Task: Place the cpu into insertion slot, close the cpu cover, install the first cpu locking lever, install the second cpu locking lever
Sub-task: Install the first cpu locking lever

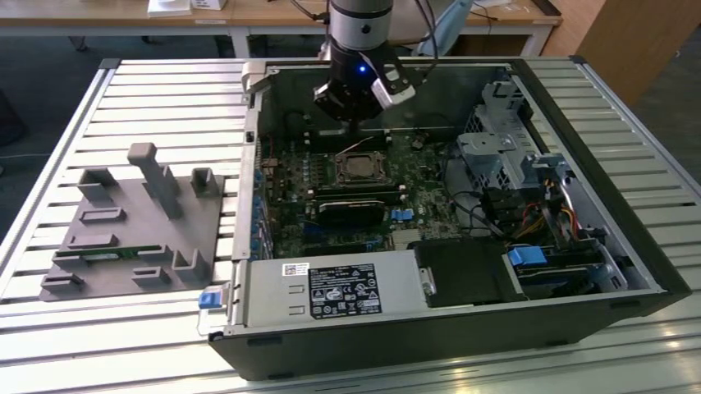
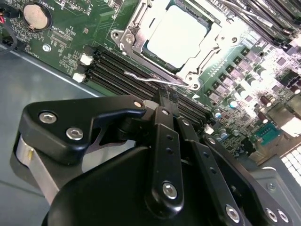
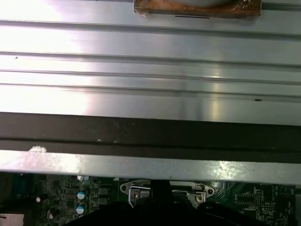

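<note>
Jaws shut or near enough: the two black fingers lie side by side with tips together. Can't make out anything clamped between them.

Exterior view: gripper hangs in the upper middle of the frame, inside the open computer case and just above the insertion slot at frame centre. Grey parts fixture sits on the slatted table at the exterior view's left, well apart from the work.

Second wrist view: cpu is seated in the slot, pale face up. cpu cover lies flat around it, so I'd call steps one and two done. Gripper tips are right at the thin wire locking lever, which runs along the socket edge nearest the tool, over the black memory slots. Touching or a hair off, can't tell. Whether the wire is hooked yet, also can't tell.

First wrist view: dark gripper against the socket's silvery hardware, with the case wall and table slats beyond.

My read: lever step in hand, likely the first. It calls for steady pressure along that wire without slipping off it, then tucking it under its catch. Thin springy target, so little margin.
</note>
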Motion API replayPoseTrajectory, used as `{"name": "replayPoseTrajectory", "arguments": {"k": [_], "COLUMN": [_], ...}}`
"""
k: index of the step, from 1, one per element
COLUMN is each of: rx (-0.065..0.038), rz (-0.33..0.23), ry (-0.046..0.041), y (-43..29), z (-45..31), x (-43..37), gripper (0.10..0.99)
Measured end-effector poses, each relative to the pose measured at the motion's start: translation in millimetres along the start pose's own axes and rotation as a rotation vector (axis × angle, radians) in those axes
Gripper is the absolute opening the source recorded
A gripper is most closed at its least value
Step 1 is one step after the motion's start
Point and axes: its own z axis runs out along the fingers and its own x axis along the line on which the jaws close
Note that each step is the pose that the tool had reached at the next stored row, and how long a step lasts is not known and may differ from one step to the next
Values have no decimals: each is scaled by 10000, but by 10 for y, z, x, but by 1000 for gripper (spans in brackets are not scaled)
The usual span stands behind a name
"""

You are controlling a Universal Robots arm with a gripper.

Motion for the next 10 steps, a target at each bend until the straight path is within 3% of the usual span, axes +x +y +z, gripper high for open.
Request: {"name": "replayPoseTrajectory", "arguments": {"k": [10], "rx": [-1], "rz": [-87], "ry": [6], "y": [13], "z": [64], "x": [-77], "gripper": [106]}}
